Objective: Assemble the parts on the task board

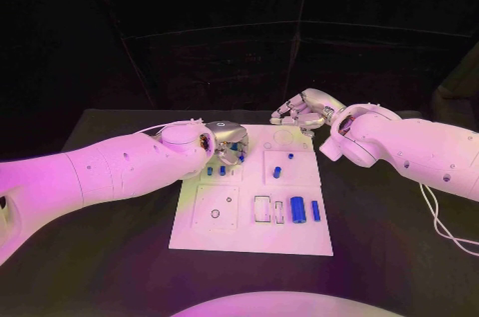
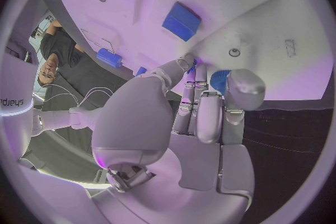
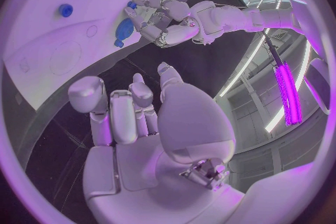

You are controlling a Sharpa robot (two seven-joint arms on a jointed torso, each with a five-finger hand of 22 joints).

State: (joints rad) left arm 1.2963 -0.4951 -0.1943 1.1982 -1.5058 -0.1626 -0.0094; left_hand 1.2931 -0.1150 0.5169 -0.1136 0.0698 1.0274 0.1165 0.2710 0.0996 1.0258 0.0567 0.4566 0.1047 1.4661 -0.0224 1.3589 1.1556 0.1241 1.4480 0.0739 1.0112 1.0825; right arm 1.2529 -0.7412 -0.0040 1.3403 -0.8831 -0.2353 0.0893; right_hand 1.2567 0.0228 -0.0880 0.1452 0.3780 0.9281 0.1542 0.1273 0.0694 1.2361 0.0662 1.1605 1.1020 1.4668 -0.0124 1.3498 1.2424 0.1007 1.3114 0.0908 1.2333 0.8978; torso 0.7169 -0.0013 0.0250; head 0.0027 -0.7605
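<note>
White task board [image 1: 250,237] lies at the middle of the black surface [image 1: 389,261], long side running from near edge to far edge. Blue parts are spread over it: a large cylinder [image 1: 297,207] and a slimmer piece [image 1: 315,210] in the near-right quarter, a short peg [image 1: 277,171] in the right-middle block, two small pegs [image 1: 216,170] in the left-middle block.

Left hand [image 1: 228,141] is over the far-left quarter of the board, fingers curled down; the left wrist view shows fingertips [image 2: 187,63] at the board face close to a blue part [image 2: 219,79]. Whether it actually grips that piece I cannot tell. Right hand [image 1: 300,113] hangs just past the board's far-right corner, fingers loosely apart, holding nothing.

Risks, as judged:
- Left fingers crowd the two small pegs; a sideways sweep could knock them over or nudge them out of their seats.
- If the part is only lightly pinched, it may slip or tilt on lifting and roll, being cylindrical.
- Pressing down off-centre could shift the board itself; nothing visible pins it.

Room: the near-left quarter of the board and the surface beyond its near and right edges are open. The two hands are near each other along the far edge, so crossing moves there are tight.
</note>
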